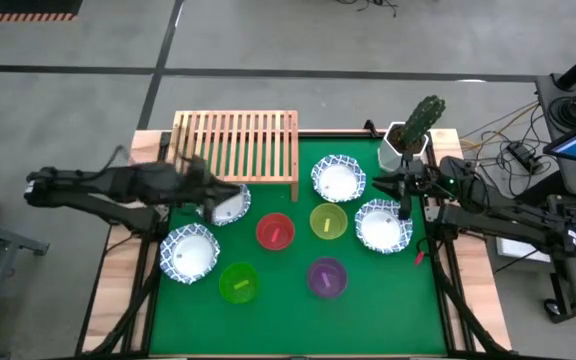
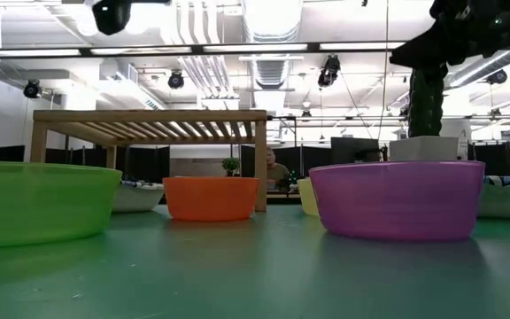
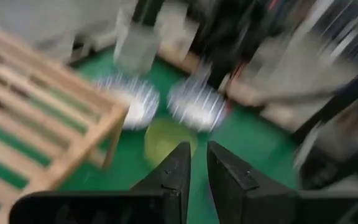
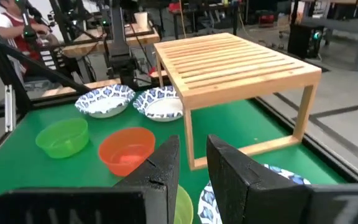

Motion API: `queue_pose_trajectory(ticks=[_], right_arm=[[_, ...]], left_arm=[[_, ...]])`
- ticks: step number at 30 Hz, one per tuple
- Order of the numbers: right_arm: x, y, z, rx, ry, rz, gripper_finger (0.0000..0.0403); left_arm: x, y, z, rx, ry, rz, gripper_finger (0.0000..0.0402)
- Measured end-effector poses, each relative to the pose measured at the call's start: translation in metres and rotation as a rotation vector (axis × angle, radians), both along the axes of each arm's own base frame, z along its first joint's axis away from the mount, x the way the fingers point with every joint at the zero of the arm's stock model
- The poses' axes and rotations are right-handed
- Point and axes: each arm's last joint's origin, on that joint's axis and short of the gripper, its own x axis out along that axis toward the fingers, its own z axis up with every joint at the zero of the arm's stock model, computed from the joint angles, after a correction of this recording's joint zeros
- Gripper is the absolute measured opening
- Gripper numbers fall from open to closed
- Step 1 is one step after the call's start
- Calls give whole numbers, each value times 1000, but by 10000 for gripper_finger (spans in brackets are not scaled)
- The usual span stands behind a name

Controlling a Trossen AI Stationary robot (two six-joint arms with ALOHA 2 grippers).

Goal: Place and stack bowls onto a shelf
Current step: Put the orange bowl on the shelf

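Note:
Four white blue-rimmed bowls rest on the green mat (image 1: 338, 178) (image 1: 382, 225) (image 1: 190, 252) (image 1: 230, 205). Between them stand the red bowl (image 1: 275, 231), the yellow-green bowl (image 1: 328, 221), the lime green bowl (image 1: 238, 282) and the purple bowl (image 1: 327, 277). The wooden slatted shelf (image 1: 236, 150) stands bare at the far edge. My left gripper (image 1: 213, 192) (image 3: 198, 149) hovers raised beside the shelf's near side, over one white bowl's edge, shut and holding nothing. My right gripper (image 1: 396, 186) (image 4: 193, 146) hangs raised between the two right-hand white bowls, slightly open and empty.
A white angular pot with a cactus (image 1: 408, 140) stands at the far right corner, just behind my right gripper. The bowls crowd the mat's middle; the near strip of the mat (image 1: 288, 330) holds nothing. A person (image 4: 11, 25) sits in the room beyond the table.

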Motion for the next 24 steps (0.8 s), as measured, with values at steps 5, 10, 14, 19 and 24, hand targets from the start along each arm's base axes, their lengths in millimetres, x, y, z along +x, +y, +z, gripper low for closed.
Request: queue_pose_trajectory(ticks=[5, 10, 14, 19, 24], right_arm=[[-3, 1, 14, -61, -39, 7, 70], [-7, 3, 34, -144, -94, 13, 70], [-10, 5, 42, -160, -119, 13, 70], [-9, 4, 39, -173, -104, 16, 70], [-9, 4, 38, -183, -100, 17, 70]], left_arm=[[47, -16, -12, 53, 322, -55, 36], [91, -37, -37, 124, 522, -133, 36], [120, -50, -59, 193, 622, -200, 36], [147, -60, -84, 233, 701, -236, 40], [164, -64, -100, 245, 747, -248, 60]])
